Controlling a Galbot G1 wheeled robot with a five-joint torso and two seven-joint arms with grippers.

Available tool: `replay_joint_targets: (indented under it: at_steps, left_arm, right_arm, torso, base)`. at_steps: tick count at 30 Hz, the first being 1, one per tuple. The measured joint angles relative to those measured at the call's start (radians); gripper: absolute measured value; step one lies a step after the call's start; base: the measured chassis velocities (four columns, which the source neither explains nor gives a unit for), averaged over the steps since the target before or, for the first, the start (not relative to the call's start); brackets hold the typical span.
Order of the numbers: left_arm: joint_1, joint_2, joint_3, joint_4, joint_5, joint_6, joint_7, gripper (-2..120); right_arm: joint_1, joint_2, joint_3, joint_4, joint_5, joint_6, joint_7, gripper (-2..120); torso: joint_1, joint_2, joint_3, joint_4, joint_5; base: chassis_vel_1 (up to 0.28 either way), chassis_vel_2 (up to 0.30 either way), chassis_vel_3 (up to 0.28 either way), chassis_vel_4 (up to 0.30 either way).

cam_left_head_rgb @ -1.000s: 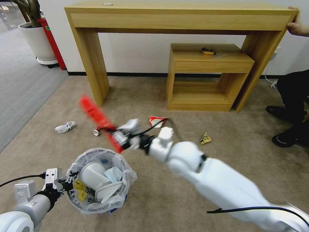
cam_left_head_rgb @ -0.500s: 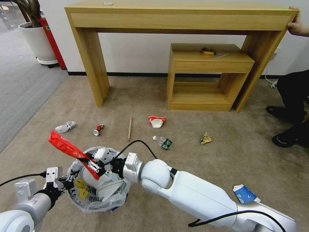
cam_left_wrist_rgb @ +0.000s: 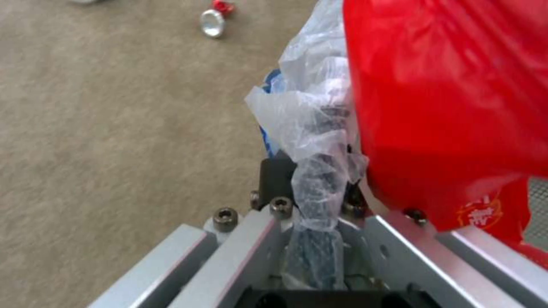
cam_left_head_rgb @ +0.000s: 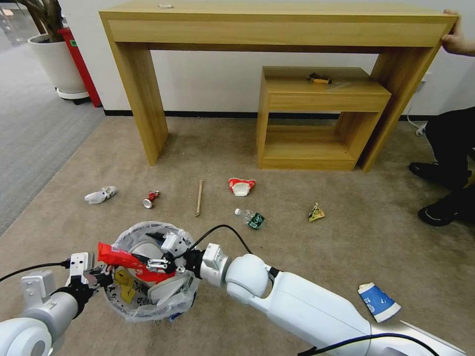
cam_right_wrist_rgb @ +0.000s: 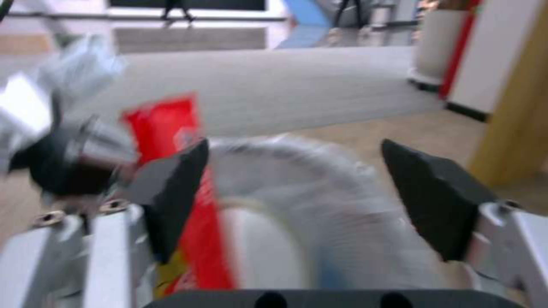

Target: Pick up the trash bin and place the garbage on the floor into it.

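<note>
The trash bin, lined with a crinkly white bag, holds slipper soles and wrappers; my left gripper is shut on its rim. My right gripper hovers over the bin's mouth, open, fingers wide apart. The red wrapper lies across the bin's contents beside one finger, also seen as the red wrapper and red wrapper. On the carpet lie a crumpled white wrapper, crushed red can, wooden stick, red-white paper cup, clear bottle, yellow wrapper and blue-white pack.
A tall wooden console table and a lower shelf unit stand against the far wall, a small black-and-yellow tool on the shelf. A person sits at the right, hand on the table. White planter pot and red box stand far left.
My right arm swung the red wrapper from above the floor litter back and down over the bin, then opened. The wrapper now rests across the bin. The left arm kept still.
</note>
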Motion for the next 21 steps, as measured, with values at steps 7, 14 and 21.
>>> replay_joint_targets:
  at_steps: [7,14,21]
  left_arm:
    - [0.005,-0.011,-0.04,0.049,0.004,0.0,-0.004,0]
    - [0.023,-0.018,-0.049,0.044,0.004,0.0,0.016,0]
    - [0.041,-0.027,-0.052,0.03,0.009,0.0,0.031,0]
  right_arm:
    - [-0.075,-0.098,0.153,0.125,0.039,-0.079,0.128,100]
    - [-0.326,-0.253,0.453,0.099,-0.016,-0.112,0.171,100]
    - [-0.59,-0.297,0.725,0.066,-0.05,-0.019,0.105,100]
  torso:
    - [0.0,0.0,0.0,0.0,0.0002]
    - [0.0,0.0,0.0,-0.0006,0.0004]
    - [0.0,0.0,0.0,-0.0003,0.0004]
  base:
    - [0.0,0.0,0.0,0.0]
    - [0.0,0.0,0.0,0.0]
    - [0.0,0.0,0.0,0.0]
